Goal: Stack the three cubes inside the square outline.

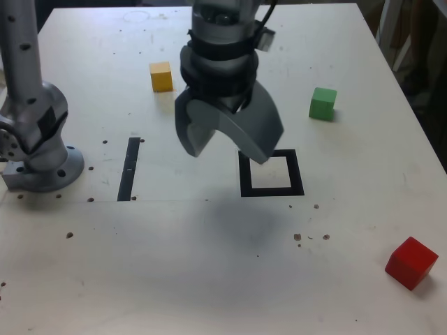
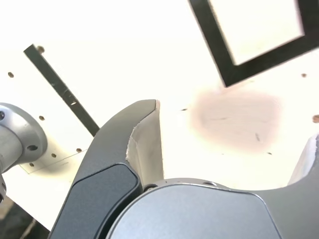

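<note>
My gripper [image 1: 227, 152] hangs open above the table, empty, just to the exterior view's left of the square outline [image 1: 271, 190], whose near corner shows in the wrist view [image 2: 227, 67]. One grey finger [image 1: 262, 136] overlaps the outline's top left corner. The yellow cube [image 1: 161, 76] sits behind the gripper toward the exterior view's left. The green cube [image 1: 323, 103] rests at the back right. The red cube [image 1: 411, 262] lies at the front right near the table's edge. No cube is inside the outline.
The arm's grey base [image 1: 38, 150] stands at the exterior view's left edge. A narrow black strip [image 1: 129, 168] lies between the base and the outline, also visible in the wrist view [image 2: 62, 89]. Small dark specks dot the white table [image 1: 209, 279].
</note>
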